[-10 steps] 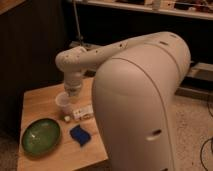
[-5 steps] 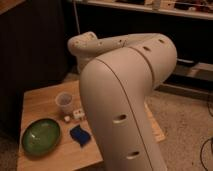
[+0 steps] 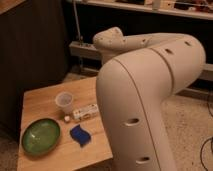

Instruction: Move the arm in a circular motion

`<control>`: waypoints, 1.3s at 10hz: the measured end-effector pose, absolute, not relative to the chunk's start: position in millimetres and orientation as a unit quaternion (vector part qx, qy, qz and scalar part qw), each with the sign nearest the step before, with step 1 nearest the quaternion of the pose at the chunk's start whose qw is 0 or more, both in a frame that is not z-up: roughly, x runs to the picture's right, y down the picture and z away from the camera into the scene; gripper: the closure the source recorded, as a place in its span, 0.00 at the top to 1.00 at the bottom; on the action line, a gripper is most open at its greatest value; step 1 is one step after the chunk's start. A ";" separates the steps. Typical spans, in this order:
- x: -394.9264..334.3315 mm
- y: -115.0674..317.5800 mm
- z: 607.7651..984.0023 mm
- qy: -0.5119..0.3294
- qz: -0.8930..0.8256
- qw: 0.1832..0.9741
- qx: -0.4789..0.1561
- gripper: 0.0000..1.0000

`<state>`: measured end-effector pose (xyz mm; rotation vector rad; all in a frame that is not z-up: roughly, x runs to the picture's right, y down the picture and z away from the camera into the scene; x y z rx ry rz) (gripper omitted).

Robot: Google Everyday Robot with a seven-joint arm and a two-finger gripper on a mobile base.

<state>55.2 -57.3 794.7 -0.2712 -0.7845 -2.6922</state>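
Observation:
The arm (image 3: 150, 95) is a very large glossy white tube with small dark holes that fills the right and middle of the camera view. It rises from the bottom, bends, and runs left to a rounded joint (image 3: 111, 39) at the top centre, above the far edge of the wooden table (image 3: 45, 95). The gripper does not show; it is hidden behind the arm or out of view.
On the table stand a green bowl (image 3: 41, 135) at the front left, a clear plastic cup (image 3: 65, 101), a white packet (image 3: 86, 112), a small white cube (image 3: 66, 119) and a blue object (image 3: 80, 134). Dark cabinets and a shelf stand behind. Speckled floor lies to the right.
The arm's far joint has swung up and to the right, away from the cup. The cup and more of the table top now show.

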 end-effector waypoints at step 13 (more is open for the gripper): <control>59.1 133.7 635.2 -0.337 -0.919 0.200 -0.032 0.04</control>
